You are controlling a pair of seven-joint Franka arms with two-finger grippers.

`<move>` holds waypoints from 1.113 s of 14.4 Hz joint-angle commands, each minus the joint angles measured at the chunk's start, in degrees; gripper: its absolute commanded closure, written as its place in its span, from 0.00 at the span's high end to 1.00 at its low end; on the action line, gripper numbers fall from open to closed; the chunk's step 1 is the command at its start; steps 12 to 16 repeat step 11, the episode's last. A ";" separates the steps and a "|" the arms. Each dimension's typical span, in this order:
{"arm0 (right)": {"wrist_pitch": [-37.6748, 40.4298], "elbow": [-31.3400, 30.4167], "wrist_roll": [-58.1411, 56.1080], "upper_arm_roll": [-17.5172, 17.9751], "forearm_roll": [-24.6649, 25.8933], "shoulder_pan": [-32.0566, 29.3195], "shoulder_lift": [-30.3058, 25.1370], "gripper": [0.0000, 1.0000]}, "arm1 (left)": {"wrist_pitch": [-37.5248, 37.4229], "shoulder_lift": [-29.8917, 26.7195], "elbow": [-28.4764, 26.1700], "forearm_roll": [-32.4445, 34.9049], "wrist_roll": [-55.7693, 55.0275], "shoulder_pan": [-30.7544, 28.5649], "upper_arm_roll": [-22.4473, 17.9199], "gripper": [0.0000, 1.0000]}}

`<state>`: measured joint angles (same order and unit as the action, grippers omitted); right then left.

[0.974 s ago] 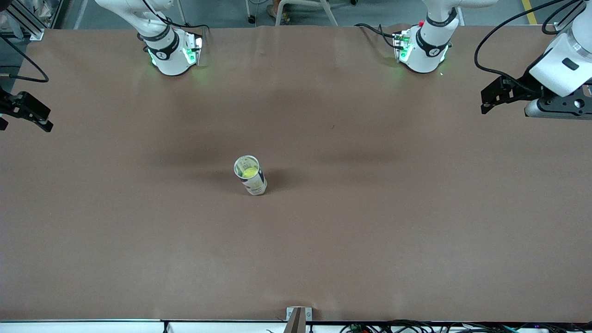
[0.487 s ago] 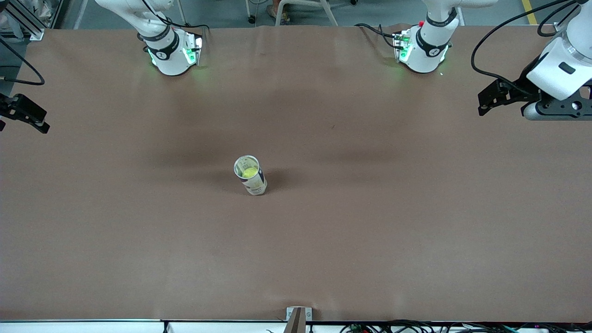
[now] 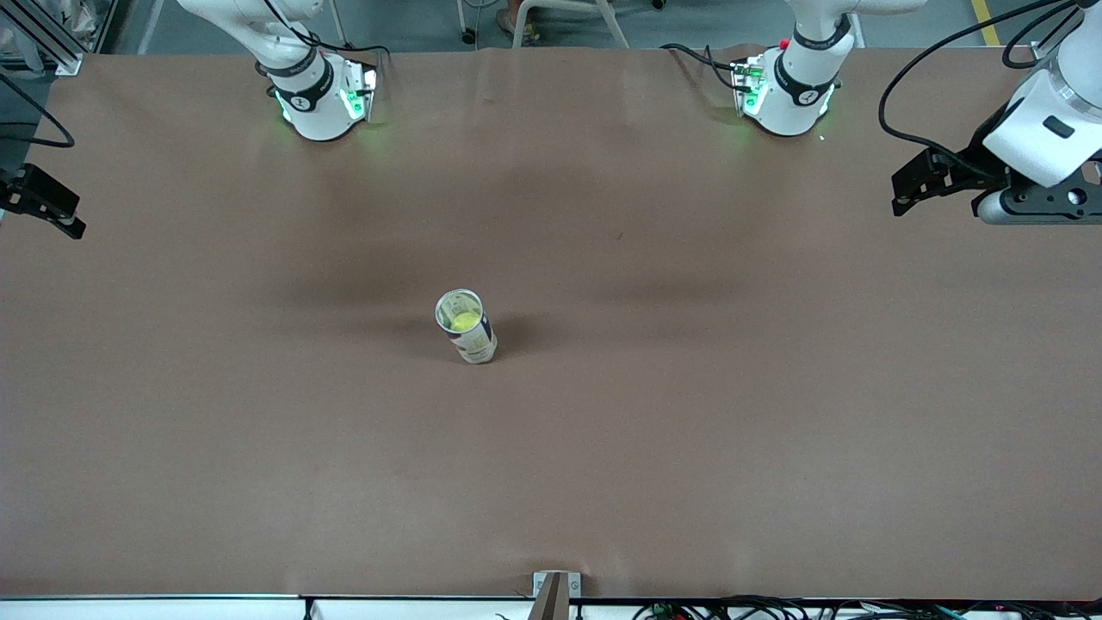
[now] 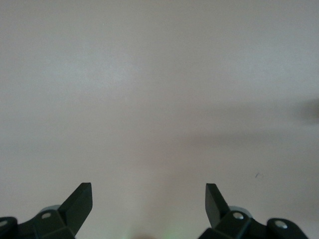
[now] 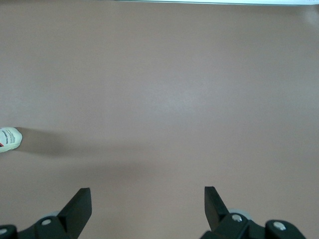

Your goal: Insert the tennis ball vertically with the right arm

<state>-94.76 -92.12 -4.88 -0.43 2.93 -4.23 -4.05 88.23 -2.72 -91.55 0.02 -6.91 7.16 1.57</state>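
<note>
A white tube-shaped can point(image 3: 473, 338) stands upright near the middle of the brown table. A yellow-green tennis ball point(image 3: 465, 322) sits inside its open top. My right gripper point(image 3: 41, 203) is open and empty, up over the right arm's end of the table, well away from the can. In the right wrist view my right gripper point(image 5: 147, 206) has its jaws wide apart, and the can point(image 5: 9, 139) shows only at that picture's edge. My left gripper point(image 3: 914, 184) is open and empty over the left arm's end of the table. The left wrist view shows my left gripper point(image 4: 148, 204) over bare table.
The brown table cover point(image 3: 689, 430) is bare around the can. The two arm bases point(image 3: 320, 96) point(image 3: 788, 86) stand along the table's edge farthest from the front camera. A small metal bracket point(image 3: 555, 587) sits at the edge nearest that camera.
My right gripper has drawn a little farther toward the right arm's end of the table, away from the can. The left gripper has barely shifted. The can and ball have not moved.
</note>
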 commanded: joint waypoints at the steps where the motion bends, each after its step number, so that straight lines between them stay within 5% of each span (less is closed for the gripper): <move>1: -0.07 0.10 -0.57 0.35 -1.00 0.71 -0.52 1.00 | 0.45 -0.97 -0.47 0.34 0.41 -0.74 -0.08 1.00; 16: -0.86 -2.35 1.72 -1.85 -0.91 2.65 -1.13 1.00 | 0.45 0.17 1.19 0.34 2.17 -0.92 -0.25 1.00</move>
